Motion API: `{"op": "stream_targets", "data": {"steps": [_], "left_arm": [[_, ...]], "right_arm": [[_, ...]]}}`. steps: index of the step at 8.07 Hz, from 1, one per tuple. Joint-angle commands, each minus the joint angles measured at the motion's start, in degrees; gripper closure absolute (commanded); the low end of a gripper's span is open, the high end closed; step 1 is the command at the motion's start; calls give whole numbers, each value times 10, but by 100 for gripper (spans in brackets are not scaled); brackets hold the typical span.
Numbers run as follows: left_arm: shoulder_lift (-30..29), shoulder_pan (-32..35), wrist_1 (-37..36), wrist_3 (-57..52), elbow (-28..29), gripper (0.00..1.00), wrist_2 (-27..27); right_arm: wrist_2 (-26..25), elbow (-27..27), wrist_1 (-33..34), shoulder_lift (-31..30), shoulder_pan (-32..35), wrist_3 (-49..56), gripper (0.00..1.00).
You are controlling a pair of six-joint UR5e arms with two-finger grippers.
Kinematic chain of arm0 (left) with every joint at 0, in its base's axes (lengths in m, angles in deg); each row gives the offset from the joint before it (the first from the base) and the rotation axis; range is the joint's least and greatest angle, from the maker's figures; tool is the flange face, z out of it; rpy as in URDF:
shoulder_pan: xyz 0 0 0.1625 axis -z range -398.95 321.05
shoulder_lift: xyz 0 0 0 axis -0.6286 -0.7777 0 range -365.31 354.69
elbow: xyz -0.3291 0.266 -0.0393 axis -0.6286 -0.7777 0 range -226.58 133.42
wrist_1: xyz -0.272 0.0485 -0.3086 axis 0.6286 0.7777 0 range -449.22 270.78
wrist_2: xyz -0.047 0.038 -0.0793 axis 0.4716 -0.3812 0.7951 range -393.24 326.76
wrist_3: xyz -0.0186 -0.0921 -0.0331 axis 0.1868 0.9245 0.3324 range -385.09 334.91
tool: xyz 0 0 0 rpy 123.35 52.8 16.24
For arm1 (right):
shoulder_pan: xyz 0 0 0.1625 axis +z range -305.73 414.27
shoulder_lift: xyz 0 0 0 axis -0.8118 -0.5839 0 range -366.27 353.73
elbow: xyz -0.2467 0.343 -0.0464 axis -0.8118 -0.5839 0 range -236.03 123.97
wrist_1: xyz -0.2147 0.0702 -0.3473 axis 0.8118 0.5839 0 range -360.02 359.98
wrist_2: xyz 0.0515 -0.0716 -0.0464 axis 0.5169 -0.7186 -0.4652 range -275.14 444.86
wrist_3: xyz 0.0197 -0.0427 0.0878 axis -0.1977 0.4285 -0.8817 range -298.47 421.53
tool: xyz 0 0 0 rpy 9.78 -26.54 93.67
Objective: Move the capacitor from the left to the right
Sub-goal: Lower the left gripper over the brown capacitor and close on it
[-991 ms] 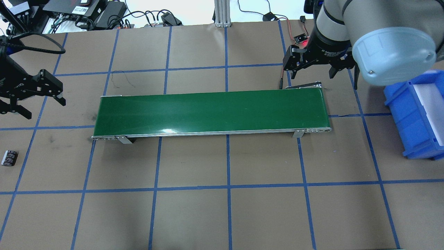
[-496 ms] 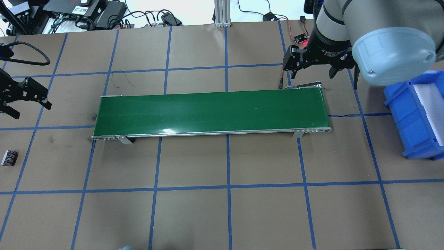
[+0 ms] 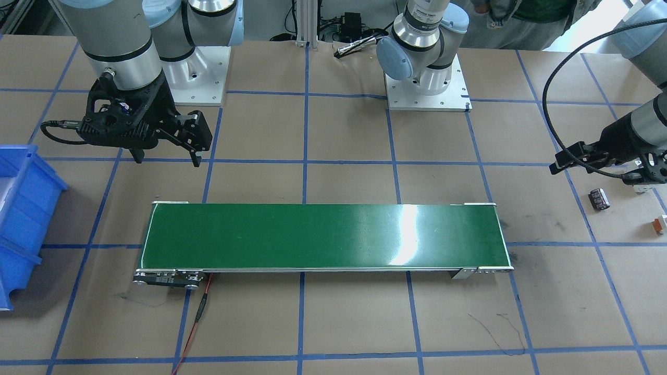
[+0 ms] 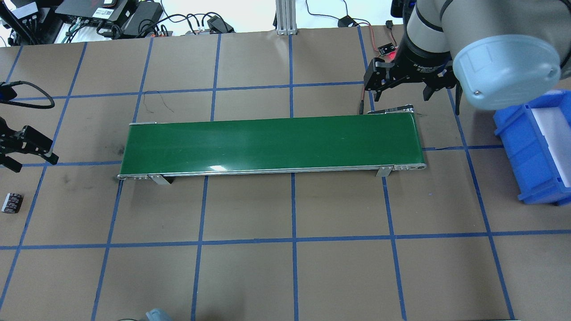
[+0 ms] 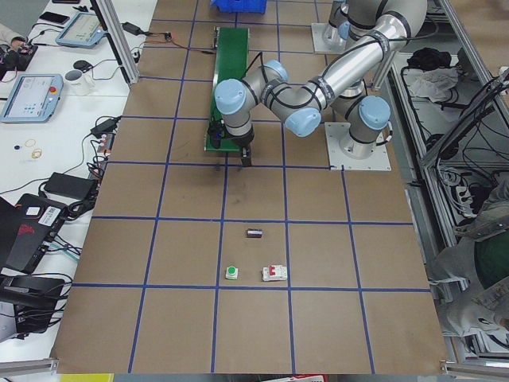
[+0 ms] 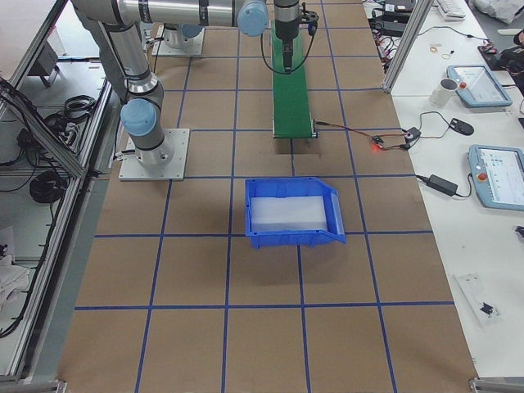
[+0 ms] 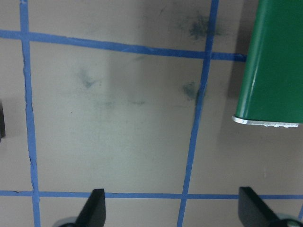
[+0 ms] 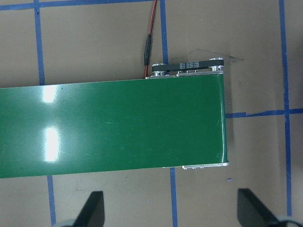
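Seen from above, the left fingers (image 4: 49, 155) are sliding closer to the left edge of the counter (image 4: 250, 276) than a moment ago. They are heading for the capacitor (image 4: 12, 203), which is lying there untouched. They are spread wide and carrying nothing, so the pick-up is only starting. The right fingers (image 4: 378, 91) are also spread wide and empty, waiting by the green belt (image 4: 267, 142). The blue bin (image 4: 519, 147) at the right edge is holding only a white lining (image 4: 557, 129).

Seen from the front, the capacitor is sitting near the left fingers, not touching.

The left wrist view is showing only bare counter between the fingers.
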Motion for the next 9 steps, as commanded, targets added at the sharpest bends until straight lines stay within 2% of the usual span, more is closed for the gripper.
{"op": "stream_targets", "data": {"steps": [1, 5, 9], "left_arm": [[-15, -47, -7, -26, -17, 0, -1], [-68, -130, -84, -113, -17, 0, -4], [-107, -135, -165, -132, -17, 0, -20]], "right_arm": [[0, 0, 0, 0, 0, 0, 0], [2, 0, -2, 0, 0, -1, 0], [1, 0, 2, 0, 0, 0, 0]]}}
